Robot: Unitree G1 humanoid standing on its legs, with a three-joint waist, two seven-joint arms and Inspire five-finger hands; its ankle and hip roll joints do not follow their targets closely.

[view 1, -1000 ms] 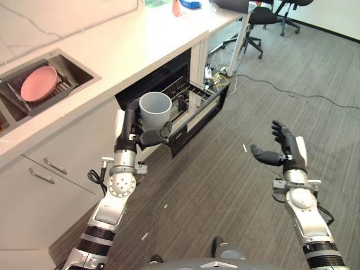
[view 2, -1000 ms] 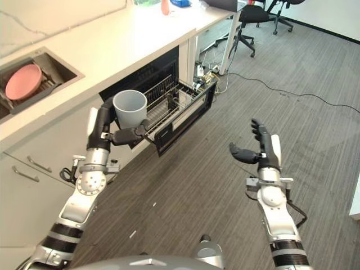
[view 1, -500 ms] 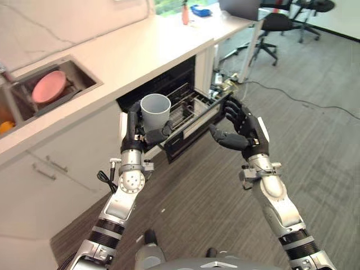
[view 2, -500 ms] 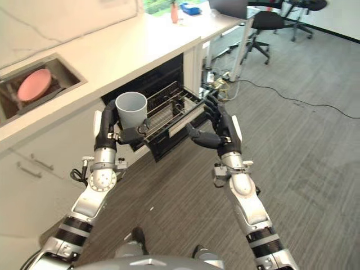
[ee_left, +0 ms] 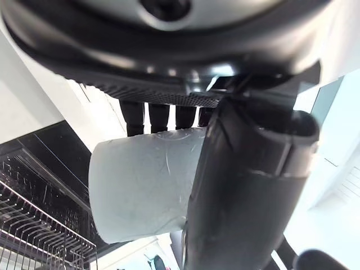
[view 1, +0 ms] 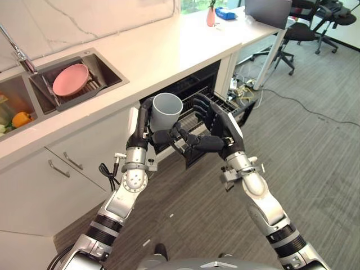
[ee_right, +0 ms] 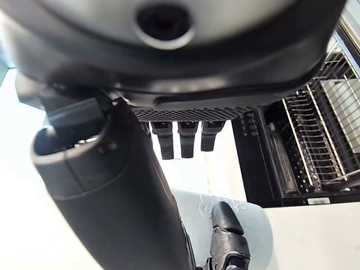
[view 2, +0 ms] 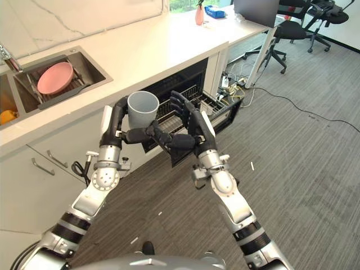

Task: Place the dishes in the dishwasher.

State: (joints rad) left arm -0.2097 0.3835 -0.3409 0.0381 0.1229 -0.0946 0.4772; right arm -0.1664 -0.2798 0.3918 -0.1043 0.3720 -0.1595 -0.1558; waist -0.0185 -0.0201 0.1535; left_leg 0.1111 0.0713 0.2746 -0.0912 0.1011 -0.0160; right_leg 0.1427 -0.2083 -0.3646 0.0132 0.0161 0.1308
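Observation:
A plain grey cup (view 1: 167, 109) stands upright in the air with my left hand (view 1: 140, 132) shut round it, fingers behind and thumb across its lower front. In the left wrist view the cup (ee_left: 143, 185) lies between that hand's fingers and thumb. My right hand (view 1: 222, 132) is right beside the cup, open with fingers spread, its thumb reaching under towards my left thumb. Whether it touches the cup I cannot tell. Just behind both hands is the open dishwasher, its wire rack (view 2: 216, 107) pulled out. The cup (ee_right: 253, 225) also appears past my right hand's straight fingers (ee_right: 180, 138).
A pink plate (view 1: 70, 80) lies in the steel sink (view 1: 107, 70) at the far left, with an orange fruit (view 1: 21, 119) in the basin beside it. The white counter (view 1: 169, 45) overhangs the dishwasher. Office chairs (view 1: 298, 31) stand far right.
My right hand has come up from the lower right and swung left to the cup. The left hand has kept the cup. The camera has shifted, bringing more of the sink into sight.

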